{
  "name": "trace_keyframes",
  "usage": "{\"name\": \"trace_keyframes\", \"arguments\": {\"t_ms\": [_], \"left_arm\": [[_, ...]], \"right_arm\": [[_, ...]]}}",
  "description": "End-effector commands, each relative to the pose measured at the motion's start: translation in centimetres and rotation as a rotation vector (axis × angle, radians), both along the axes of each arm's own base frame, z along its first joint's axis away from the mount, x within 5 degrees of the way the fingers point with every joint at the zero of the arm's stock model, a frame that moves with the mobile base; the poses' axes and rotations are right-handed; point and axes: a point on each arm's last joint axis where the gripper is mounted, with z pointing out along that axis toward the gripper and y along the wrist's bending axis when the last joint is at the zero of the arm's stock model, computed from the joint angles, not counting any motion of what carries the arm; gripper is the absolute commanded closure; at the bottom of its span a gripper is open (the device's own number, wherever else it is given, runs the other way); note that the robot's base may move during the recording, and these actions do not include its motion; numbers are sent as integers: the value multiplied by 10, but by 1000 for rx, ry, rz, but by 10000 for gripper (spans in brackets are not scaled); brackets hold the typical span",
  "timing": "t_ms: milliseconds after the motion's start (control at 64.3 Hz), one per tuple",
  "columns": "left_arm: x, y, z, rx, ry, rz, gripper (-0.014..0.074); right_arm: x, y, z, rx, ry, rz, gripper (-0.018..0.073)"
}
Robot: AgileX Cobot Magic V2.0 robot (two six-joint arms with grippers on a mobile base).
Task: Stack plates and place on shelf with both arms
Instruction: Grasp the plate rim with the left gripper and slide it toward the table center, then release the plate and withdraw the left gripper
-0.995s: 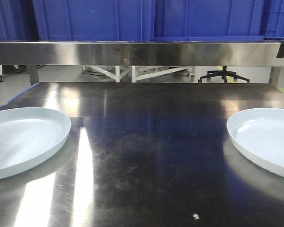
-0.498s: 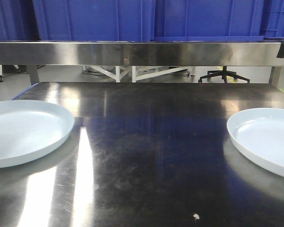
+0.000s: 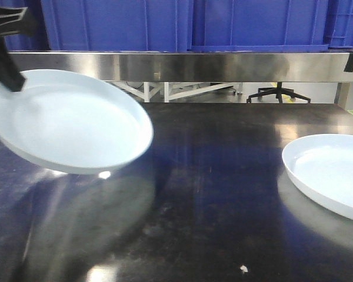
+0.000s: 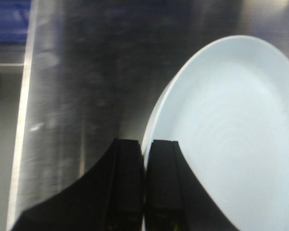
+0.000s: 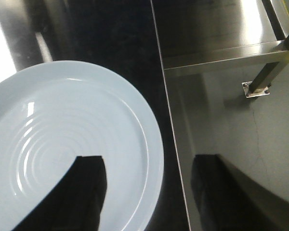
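Two glossy pale bluish-white plates are in view. The left plate (image 3: 70, 120) hangs tilted above the steel table (image 3: 212, 211). My left gripper (image 3: 12, 79) is shut on its left rim. In the left wrist view the two black fingers (image 4: 130, 183) pinch the rim of that plate (image 4: 231, 134), one inside and one outside. The right plate (image 3: 332, 173) lies flat on the table's right end. My right gripper (image 5: 148, 161) stands open above it, one finger over the plate (image 5: 72, 125), the other past the table edge.
A stainless shelf (image 3: 223, 66) runs across the back above the table, with blue crates (image 3: 117, 23) on it. The table's right edge (image 5: 169, 125) drops to the floor beside a metal leg (image 5: 260, 82). An office chair base (image 3: 277, 94) stands behind.
The left plate has left the table, risen and swung rightward, tilted. My left gripper has come into the front view at its rim. The right plate has not moved.
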Motion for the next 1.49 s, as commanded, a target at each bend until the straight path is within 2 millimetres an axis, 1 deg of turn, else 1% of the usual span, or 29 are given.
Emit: {"name": "trace_keyframes", "arguments": {"t_ms": [0,78,249,280,435,560,700,793,949,1011,1042,1151,1197,1244,1275,1306,1337,1353,1368,1400,1415,1477], "left_arm": [[2,-19,20,-100,-121,-23,505],[4,-32,14,-131,-109,-41,505],[13,-66,-11,-138,-59,-99,505],[17,-75,-19,-130,-41,-116,505],[25,-98,-32,-117,-13,-157,505],[29,-108,-37,-110,-6,-177,505],[32,-109,-39,-94,-10,-185,499],[33,-107,-40,-47,-30,-213,416],[32,-106,-41,-18,-26,-227,171],[32,-106,-41,-17,-24,-227,136],[32,-106,-41,-16,-22,-227,133],[33,-97,-35,-10,-4,-206,167],[34,-89,-29,-10,2,-187,211],[35,-81,-21,-14,6,-163,275],[35,-74,-14,-17,0,-147,344],[36,-67,-9,-23,-5,-128,392],[36,-59,-2,-29,-18,-109,458],[35,-54,4,-34,-30,-98,507],[35,-45,10,-39,-41,-74,529],[34,-32,21,-46,-60,-42,501],[32,-29,25,-49,-68,-36,496],[29,-4,42,-62,-107,32,501]], "right_arm": [[6,-1,16,-19,-85,7,59],[6,-1,15,-19,-82,6,59],[6,-1,15,-18,-79,6,59],[6,-1,15,-18,-79,6,59],[6,-1,15,-18,-79,6,59],[6,-1,15,-18,-77,5,59],[6,-1,15,-18,-71,5,59],[5,-1,14,-18,-68,4,59],[5,-1,14,-18,-68,4,59],[5,-1,14,-18,-68,4,59],[5,-1,14,-18,-68,4,59],[5,-1,14,-18,-67,4,59],[5,-1,14,-18,-67,4,59],[5,-1,14,-18,-67,4,59],[5,-1,14,-18,-67,4,59],[5,-1,14,-18,-67,4,59],[5,-1,14,-18,-68,4,59],[5,-1,14,-18,-68,4,59],[5,-1,14,-18,-69,4,59],[5,-1,15,-18,-70,5,59],[5,-1,15,-18,-70,5,59],[6,-1,15,-18,-71,5,59]]}}
